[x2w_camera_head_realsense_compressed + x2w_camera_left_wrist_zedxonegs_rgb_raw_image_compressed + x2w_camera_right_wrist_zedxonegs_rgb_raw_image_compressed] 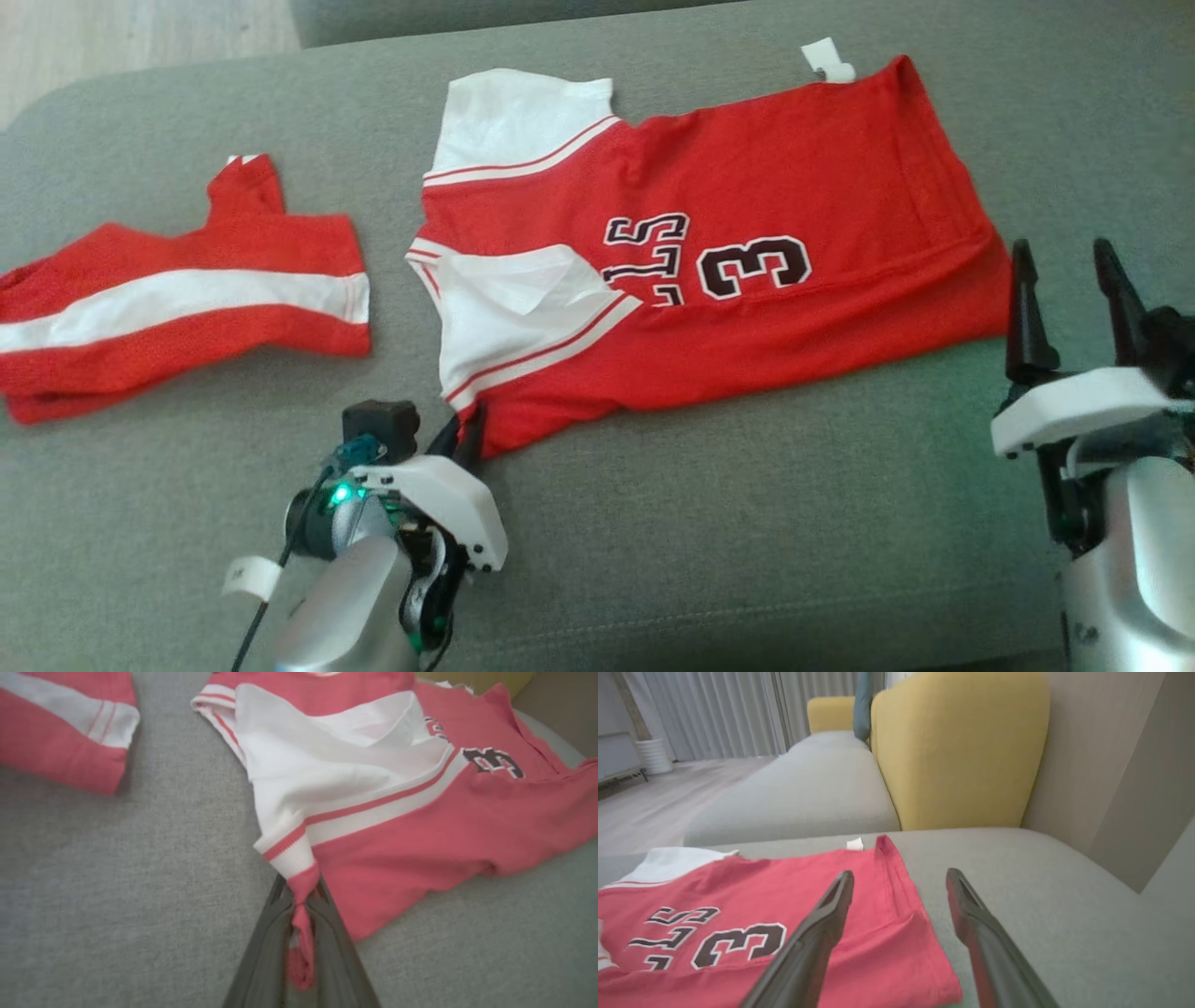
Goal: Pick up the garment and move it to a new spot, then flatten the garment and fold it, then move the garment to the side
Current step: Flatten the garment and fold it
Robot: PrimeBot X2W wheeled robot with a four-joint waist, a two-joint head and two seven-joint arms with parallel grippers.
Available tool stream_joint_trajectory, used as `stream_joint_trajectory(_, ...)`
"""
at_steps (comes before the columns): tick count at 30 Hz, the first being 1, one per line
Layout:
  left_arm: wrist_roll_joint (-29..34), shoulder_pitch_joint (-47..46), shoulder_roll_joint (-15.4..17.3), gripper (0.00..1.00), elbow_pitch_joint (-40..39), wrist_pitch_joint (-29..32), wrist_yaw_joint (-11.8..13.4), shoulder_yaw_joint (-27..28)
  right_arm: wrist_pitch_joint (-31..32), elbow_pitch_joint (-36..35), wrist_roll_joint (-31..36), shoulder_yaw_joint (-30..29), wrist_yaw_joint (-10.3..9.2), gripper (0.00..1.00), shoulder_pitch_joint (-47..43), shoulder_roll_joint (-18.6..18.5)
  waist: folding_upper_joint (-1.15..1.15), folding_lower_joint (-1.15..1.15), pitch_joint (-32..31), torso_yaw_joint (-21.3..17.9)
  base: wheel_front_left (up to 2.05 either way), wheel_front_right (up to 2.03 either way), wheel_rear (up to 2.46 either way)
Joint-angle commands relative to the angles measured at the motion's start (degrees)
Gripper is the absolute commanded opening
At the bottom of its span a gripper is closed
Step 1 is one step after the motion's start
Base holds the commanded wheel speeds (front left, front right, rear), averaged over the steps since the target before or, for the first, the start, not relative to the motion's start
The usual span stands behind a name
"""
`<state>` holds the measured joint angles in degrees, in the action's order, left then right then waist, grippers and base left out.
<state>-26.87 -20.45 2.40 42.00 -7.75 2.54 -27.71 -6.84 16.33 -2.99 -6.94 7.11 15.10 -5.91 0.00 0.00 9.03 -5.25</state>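
1. presently found the left gripper (467, 437) low at the near edge of the work, its fingers (266, 952) drawn together and clamped on the near corner of the red jersey (747, 317), just below the hem of the near white sleeve (509, 308); confirmed from the left wrist view, with a pinch of red cloth bunched between the two dark fingers.
2. found the right gripper (1064, 257) at the far right, fingers standing well apart and gripping nothing, tips pointing up just beside the jersey's hem end; from the right wrist view, one finger over red cloth and the other over bare cushion; contact with the cloth not determinable.
3. located the jersey spread sideways across the middle of the grey sofa seat (747, 541), collar end to the left, hem end to the right, dark numerals (752, 266) face up, far white sleeve (513, 117) flat, near sleeve folded onto the chest, light creasing along the hem.
4. noted a small white tag (826, 61) at the far hem corner, touching the cloth.
5. recorded a second red garment (187, 308), white-banded, folded, to the left of the jersey and apart from it, bare cushion between.
6. beyond the seat, logged a yellow backrest (957, 751), pale curtains (714, 714) and light wood floor (654, 807).
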Motion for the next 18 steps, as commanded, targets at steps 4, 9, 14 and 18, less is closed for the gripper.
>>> stream_joint_trajectory(4,0.75,-3.07,0.48,0.00,-4.56,-3.88,0.27,0.67,5.92,4.92,-0.29,-4.23,0.37,1.00,4.94,1.48,0.00,0.00,0.84,2.13,0.00,0.00,0.00)
stream_joint_trajectory(9,2.46,-4.06,0.68,0.00,-9.61,-5.11,0.17,-0.98,12.02,14.08,1.53,-12.65,0.37,1.00,10.12,2.72,0.00,0.00,2.57,4.22,0.00,0.00,0.00)
stream_joint_trajectory(14,3.13,-4.48,1.07,0.00,-13.08,-4.74,0.45,-1.82,12.65,19.31,8.47,-18.58,0.37,1.00,14.00,2.91,0.00,0.00,4.49,5.53,0.00,0.00,0.00)
stream_joint_trajectory(18,3.36,-4.43,1.57,0.00,-15.06,-4.28,0.76,-2.18,12.96,23.12,11.56,-22.21,0.37,1.00,16.54,2.98,0.00,0.00,5.61,6.23,0.00,0.00,0.00)
